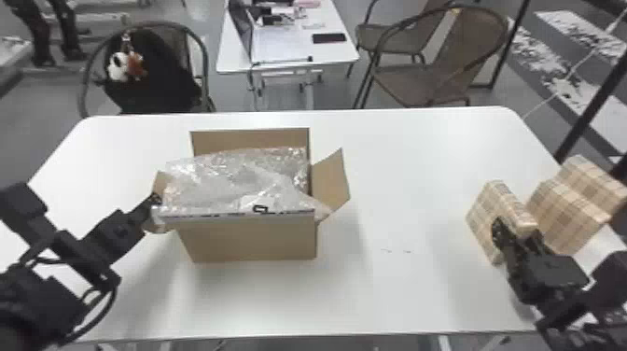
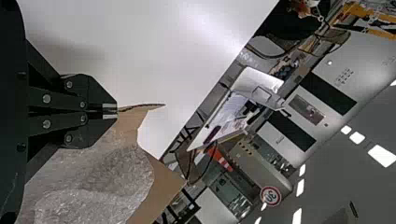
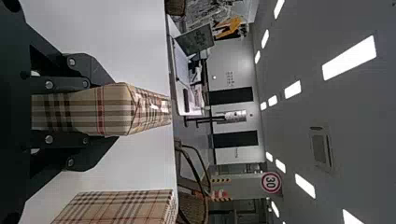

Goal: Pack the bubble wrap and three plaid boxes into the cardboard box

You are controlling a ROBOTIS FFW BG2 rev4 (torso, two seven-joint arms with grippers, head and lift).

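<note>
"Gripping what, over on the right?"

"One plaid box [image 1: 480, 217] — the right hand [image 1: 515, 228] has its fingers parted just by that box's thickness, one on either side."

"And the left hand [image 1: 155, 200]?"

"Nearly closed, its tips pinching the cardboard box's left flap [image 1: 160, 182]."

"So where's the cardboard box [image 1: 252, 240] itself?"

"Left of centre on the white bench [image 1: 406, 289]. Its right flap [image 1: 331, 182] leans outward, and its back flap [image 1: 252, 137] stands up."

"Bubble wrap?"

"The bubble wrap [image 1: 233, 182] lies across the top of the box, bulging up, with its near edge draped over the front rim."

"What about the other plaid boxes?"

"Both are on the bench's right side, beyond the held one — a second plaid box [image 1: 562, 214], then a third plaid box [image 1: 595, 182] just behind it."

"And past the bench?"

"A chair [image 1: 203, 51] with something black on it and plush charms [image 1: 126, 64] hanging there, a brown chair [image 1: 434, 77] over to the right, and a smaller white table [image 1: 333, 53] between them, bearing a dark flat thing [image 1: 329, 38]."
</note>
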